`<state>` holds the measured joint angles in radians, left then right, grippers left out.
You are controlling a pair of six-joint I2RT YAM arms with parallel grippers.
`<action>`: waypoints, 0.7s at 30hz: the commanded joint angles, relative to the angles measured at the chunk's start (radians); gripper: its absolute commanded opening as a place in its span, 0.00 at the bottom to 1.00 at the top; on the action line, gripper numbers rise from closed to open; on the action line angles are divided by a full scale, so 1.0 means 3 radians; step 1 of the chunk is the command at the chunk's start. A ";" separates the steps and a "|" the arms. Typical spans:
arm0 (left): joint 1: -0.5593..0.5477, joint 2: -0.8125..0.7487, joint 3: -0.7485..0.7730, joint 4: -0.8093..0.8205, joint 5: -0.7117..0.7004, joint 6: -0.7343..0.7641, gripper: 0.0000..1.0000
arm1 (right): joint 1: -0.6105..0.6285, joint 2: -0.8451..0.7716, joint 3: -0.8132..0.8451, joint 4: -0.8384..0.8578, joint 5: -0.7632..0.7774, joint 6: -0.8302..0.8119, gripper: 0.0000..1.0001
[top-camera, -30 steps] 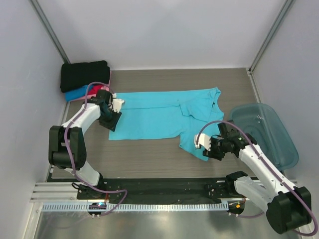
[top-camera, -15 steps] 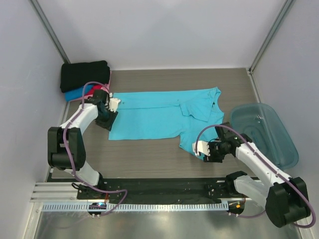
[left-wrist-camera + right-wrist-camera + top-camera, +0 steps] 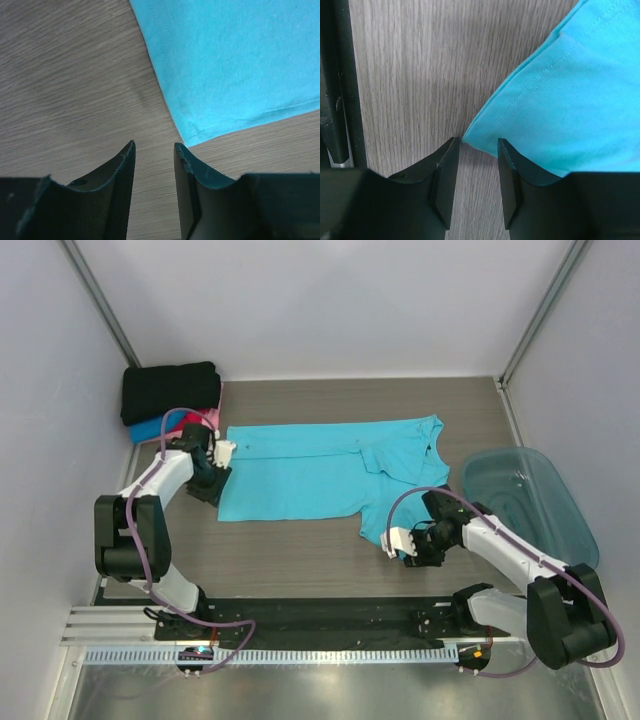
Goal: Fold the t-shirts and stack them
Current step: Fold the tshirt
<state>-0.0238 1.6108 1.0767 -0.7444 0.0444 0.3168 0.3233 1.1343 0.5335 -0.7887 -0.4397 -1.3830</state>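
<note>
Five t-shirts in all. One turquoise t-shirt (image 3: 320, 475) lies spread at the middle of the worktop (image 3: 300, 555). Four folded ones, the black t-shirt (image 3: 170, 390), blue t-shirt, red t-shirt and pink t-shirt (image 3: 203, 417), are stacked in the far left corner. One teal tub (image 3: 535, 510) sits at the right edge. Both pincers are narrowly parted and grip nothing. The left pincer (image 3: 154, 147) is just short of the turquoise shirt's near left corner. The right pincer (image 3: 479, 142) has the shirt's near right corner at its tips.

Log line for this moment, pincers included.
turquoise t-shirt: flat | left pincer: open, at hem corner | right pincer: open, at shirt corner | folded stack: far-left
</note>
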 commanded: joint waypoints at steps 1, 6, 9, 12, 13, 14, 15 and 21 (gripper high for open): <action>0.0033 -0.0097 -0.0045 0.0083 -0.0041 -0.0033 0.38 | 0.0047 0.0008 -0.0019 0.0042 -0.0068 -0.0160 0.42; 0.0064 -0.0159 -0.0132 0.0053 -0.0031 -0.0038 0.38 | 0.0119 0.0054 0.0006 0.0082 0.0003 -0.0023 0.17; 0.0227 -0.0174 -0.0112 -0.0049 0.0071 -0.0079 0.42 | 0.0114 -0.0037 0.0118 0.0103 0.0090 0.0171 0.04; 0.0442 -0.0067 0.0026 -0.0421 0.0520 -0.0273 0.44 | 0.0114 -0.0288 0.0231 0.0103 0.0146 0.0406 0.02; 0.0493 -0.0026 0.0102 -0.0494 0.0633 -0.0400 0.44 | 0.0114 -0.0365 0.0251 0.0098 0.0151 0.0478 0.01; 0.0580 0.0080 0.0133 -0.0550 0.0862 -0.0442 0.44 | 0.0114 -0.0446 0.0277 0.0093 0.0156 0.0534 0.01; 0.0611 0.0117 0.0144 -0.0596 0.0945 -0.0473 0.44 | 0.0114 -0.0584 0.0318 0.0088 0.0177 0.0651 0.01; 0.0621 0.0443 0.0281 -0.0576 0.1089 -0.0504 0.44 | 0.0114 -0.0744 0.0374 0.0057 0.0335 0.0903 0.01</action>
<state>0.1638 1.6875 1.1065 -0.8787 0.2871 0.1921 0.3527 0.9169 0.6178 -0.7750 -0.3698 -1.1809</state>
